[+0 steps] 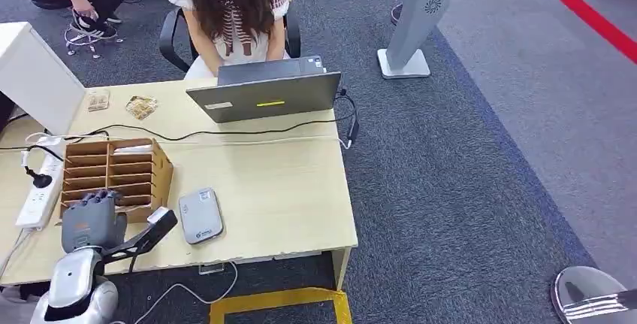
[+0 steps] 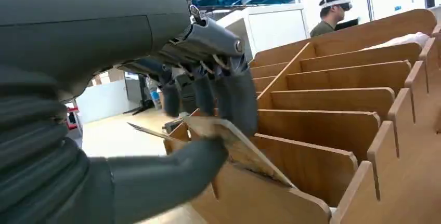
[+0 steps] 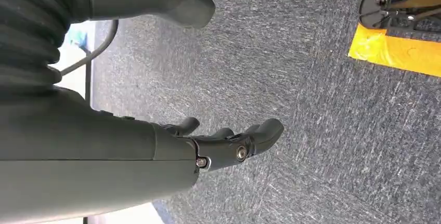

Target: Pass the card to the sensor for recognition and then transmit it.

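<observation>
A wooden slotted card rack [image 1: 113,170] stands at the table's front left. My left hand [image 1: 92,219] rests at its near edge. In the left wrist view a thin tan card [image 2: 244,148] sits pinched between the thumb and the dark fingers [image 2: 236,96], its far end still lying in a front slot of the rack [image 2: 333,104]. The sensor, a flat grey card reader [image 1: 200,216], lies on the table just right of the rack. My right hand [image 3: 229,141] hangs over grey carpet, its fingers loosely bent and apart from the thumb, holding nothing.
An open grey laptop [image 1: 267,95] stands at the table's far side with a seated person [image 1: 233,8] behind it. A white power strip [image 1: 41,189] and cables lie left of the rack. A white box [image 1: 34,76] stands at the far left. Yellow floor tape [image 1: 278,301] marks the carpet.
</observation>
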Controlling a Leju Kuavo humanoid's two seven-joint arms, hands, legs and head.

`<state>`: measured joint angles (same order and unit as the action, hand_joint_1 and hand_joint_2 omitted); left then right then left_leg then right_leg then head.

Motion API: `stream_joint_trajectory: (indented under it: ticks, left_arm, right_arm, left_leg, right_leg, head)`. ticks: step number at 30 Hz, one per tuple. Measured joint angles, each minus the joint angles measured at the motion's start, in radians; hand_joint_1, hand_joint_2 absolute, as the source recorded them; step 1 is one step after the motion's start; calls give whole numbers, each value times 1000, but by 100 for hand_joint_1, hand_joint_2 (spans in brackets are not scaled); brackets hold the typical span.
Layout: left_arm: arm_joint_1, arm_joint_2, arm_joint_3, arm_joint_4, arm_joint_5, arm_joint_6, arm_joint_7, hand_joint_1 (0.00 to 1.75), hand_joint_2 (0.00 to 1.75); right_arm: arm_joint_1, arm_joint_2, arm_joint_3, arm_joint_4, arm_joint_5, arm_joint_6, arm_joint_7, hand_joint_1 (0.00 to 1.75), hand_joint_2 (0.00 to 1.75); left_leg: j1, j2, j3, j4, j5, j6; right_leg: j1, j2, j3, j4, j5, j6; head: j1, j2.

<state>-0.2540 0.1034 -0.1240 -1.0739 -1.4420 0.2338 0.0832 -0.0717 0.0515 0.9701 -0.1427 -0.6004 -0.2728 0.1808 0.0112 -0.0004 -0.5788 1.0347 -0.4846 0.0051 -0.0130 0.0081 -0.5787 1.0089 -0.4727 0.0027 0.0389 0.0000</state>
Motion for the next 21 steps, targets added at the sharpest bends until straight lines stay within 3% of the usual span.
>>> stream_joint_trajectory:
  ticks: [15, 21]
  left_arm:
    - [-5, 0, 0, -2, 24, 8, -26, 175, 175]
    - [28, -1, -1, -124, 45, 18, -56, 175, 175]
  right_arm:
    - [-1, 0, 3, 0, -14, 0, -6, 0, 175]
    - [0, 0, 7, 0, -36, -9, -11, 0, 175]
  left_leg:
    - [0, 0, 0, 0, 0, 0]
    - [0, 0, 0, 0, 0, 0]
  right_leg:
    - [0, 0, 0, 0, 0, 0]
    - [0, 0, 0, 0, 0, 0]
  head:
    - [0, 0]
    - [0, 0]
